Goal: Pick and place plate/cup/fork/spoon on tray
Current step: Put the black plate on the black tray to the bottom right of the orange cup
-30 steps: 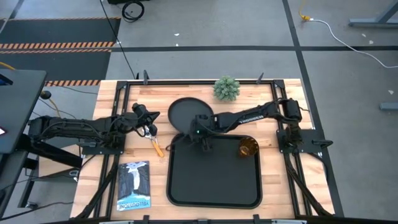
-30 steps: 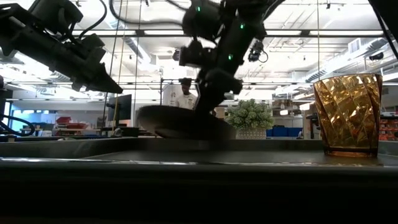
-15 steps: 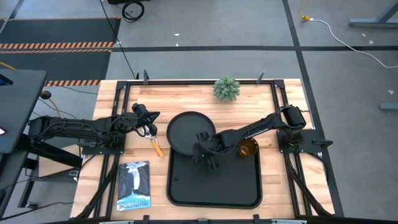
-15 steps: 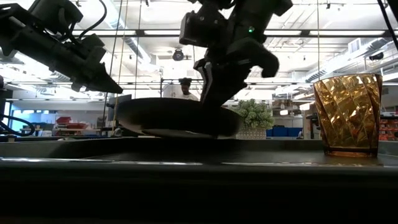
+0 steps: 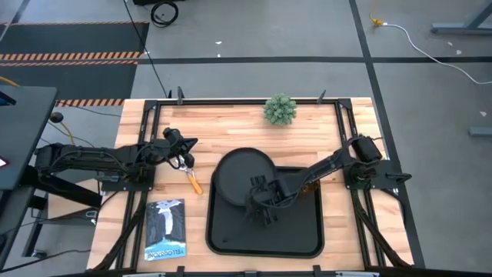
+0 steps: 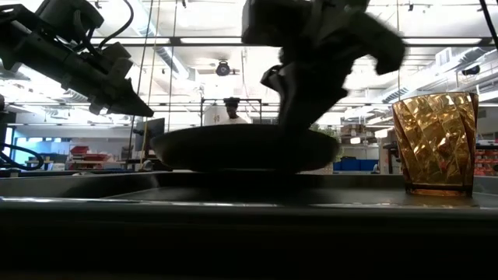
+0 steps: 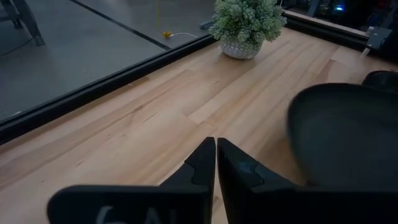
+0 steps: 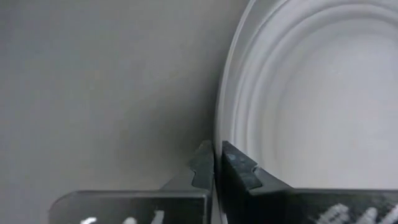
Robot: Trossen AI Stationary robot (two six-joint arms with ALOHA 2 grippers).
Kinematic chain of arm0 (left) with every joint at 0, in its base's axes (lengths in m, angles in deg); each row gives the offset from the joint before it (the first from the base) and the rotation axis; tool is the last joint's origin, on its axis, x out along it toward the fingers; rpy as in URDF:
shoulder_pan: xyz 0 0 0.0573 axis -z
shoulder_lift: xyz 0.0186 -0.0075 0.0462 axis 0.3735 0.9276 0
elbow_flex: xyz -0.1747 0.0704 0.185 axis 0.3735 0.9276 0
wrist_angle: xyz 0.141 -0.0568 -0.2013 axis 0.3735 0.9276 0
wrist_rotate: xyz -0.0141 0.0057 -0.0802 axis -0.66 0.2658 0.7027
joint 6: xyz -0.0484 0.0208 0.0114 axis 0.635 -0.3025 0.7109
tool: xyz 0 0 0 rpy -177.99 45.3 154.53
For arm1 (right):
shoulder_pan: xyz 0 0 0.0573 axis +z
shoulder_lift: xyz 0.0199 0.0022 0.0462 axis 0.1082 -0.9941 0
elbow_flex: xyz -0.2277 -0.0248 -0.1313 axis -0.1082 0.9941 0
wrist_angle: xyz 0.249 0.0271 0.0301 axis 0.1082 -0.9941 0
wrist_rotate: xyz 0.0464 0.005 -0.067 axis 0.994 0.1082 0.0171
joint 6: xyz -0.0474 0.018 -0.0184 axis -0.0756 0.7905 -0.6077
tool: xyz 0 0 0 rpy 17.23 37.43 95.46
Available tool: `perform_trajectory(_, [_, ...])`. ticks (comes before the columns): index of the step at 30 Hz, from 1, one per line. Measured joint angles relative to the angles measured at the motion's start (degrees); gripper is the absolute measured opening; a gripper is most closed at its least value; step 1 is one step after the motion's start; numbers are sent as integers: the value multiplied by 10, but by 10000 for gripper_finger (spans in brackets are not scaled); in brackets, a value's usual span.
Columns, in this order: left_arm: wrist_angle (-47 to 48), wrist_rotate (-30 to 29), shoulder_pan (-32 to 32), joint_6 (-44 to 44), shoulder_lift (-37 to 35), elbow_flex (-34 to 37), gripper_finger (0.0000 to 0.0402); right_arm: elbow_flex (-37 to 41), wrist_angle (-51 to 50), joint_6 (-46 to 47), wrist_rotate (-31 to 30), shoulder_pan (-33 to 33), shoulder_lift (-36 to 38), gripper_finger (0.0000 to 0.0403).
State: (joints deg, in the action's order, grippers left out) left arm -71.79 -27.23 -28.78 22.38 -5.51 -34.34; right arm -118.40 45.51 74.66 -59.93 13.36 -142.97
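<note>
The round black plate (image 5: 240, 173) is over the far left corner of the big black tray (image 5: 296, 238), and my right gripper (image 5: 260, 206) is shut on its rim. The plate also shows in the low view (image 6: 233, 148). The amber cup (image 6: 436, 144) stands upright on the tray's far right part, and my right arm covers most of it in the high view. My left gripper (image 5: 183, 161) is shut and empty, left of the plate and above the table. An orange-handled utensil (image 5: 194, 183) lies on the wood below it; whether it is the fork or the spoon, I cannot tell. My right gripper pinches the plate's raised rim (image 8: 219, 127) between its two fingers, one finger on the inner side and one on the outer side. It holds the rim's near part (image 5: 258, 198). The fingers slant down from above. The plate sits about level, just above the tray's floor.
A small potted plant (image 5: 280, 109) stands at the table's far edge. A book (image 5: 165, 228) lies at the near left. The tray's near half is bare. A person (image 6: 232, 117) stands in the room behind.
My right gripper has gone toward the table's near edge with the plate. The plate, tilted on the wood beyond the tray a second ago, has been carried over the tray's far left corner and now lies about level. My left arm has kept still.
</note>
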Motion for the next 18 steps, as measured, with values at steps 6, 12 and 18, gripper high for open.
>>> perform_trajectory(6, [0, 0, 0, 7, 0, 0, 25, 0, -29, 64, 23, 45, 0, 17])
perform_trajectory(12, [0, 0, 0, 10, 0, 0, 25, 0, -31, 105, 56, 94, 0, 17])
perform_trajectory(18, [0, 1, 0, 10, 0, 0, 25, 0, -30, 164, 54, 145, -1, 17])
